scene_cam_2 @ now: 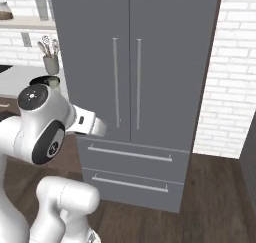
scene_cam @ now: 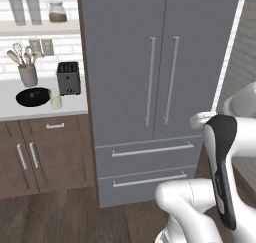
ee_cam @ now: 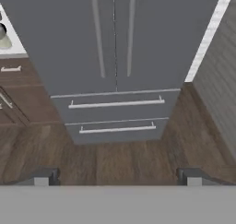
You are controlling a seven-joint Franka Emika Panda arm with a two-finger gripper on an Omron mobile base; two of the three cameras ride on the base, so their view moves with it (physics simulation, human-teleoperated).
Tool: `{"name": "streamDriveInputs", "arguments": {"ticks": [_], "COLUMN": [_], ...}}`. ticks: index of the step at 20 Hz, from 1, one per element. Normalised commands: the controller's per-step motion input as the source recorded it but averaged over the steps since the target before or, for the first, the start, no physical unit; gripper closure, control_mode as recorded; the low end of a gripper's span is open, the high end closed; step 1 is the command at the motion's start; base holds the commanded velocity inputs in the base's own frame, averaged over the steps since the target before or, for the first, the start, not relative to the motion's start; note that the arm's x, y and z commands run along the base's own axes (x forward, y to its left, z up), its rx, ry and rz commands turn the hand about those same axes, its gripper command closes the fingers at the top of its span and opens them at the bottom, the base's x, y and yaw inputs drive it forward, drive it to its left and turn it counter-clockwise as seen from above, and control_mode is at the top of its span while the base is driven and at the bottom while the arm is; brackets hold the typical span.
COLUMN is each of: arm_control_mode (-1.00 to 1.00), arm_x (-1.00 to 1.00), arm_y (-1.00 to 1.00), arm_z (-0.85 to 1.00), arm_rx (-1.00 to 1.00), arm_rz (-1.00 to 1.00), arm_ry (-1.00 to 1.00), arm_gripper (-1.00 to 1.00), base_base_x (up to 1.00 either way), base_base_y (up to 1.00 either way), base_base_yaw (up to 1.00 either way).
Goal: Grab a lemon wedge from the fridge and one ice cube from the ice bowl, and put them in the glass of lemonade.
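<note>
Gripper (ee_cam: pixel 117 177): jaws wide apart, holding nothing; you're facing the fridge (scene_cam: pixel 160 87), both doors shut.
Lemon wedge: presumably inside, can't confirm.
Handling: likely light, soft, slick; pinch its flat sides gently.
Fridge handles (scene_cam: pixel 150 82): stiff vertical bars; grip mid-length.
Ice bowl (scene_cam: pixel 33 96): on counter (scene_cam: pixel 10 104), glass of lemonade (scene_cam: pixel 55 99) just beside.
Writing: none legible.

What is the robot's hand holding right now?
Nothing. The gripper is wide open with only floor between its fingertips, and it is well back from the fridge, whose doors are shut.
</note>
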Motion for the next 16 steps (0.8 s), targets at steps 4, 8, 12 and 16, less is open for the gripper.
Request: {"name": "streamDriveInputs", "arguments": {"ticks": [4, 8, 12, 16], "arm_control_mode": [-1.00, -1.00, -1.00, -1.00], "arm_x": [0.26, 0.49, 0.52, 0.68], "arm_y": [0.00, 0.00, 0.00, -0.20], "arm_z": [1.00, 1.00, 0.90, 0.18], "arm_rx": [-0.13, -0.12, -0.06, 0.13], "arm_rz": [0.02, 0.03, 0.00, -0.01], "arm_ry": [-0.27, -0.26, -0.11, 0.02], "arm_gripper": [-1.00, -1.00, -1.00, -1.00], "base_base_x": [0.00, 0.00, 0.00, 0.00], "base_base_y": [0.00, 0.00, 0.00, 0.00], "base_base_yaw": [0.00, 0.00, 0.00, 0.00]}}
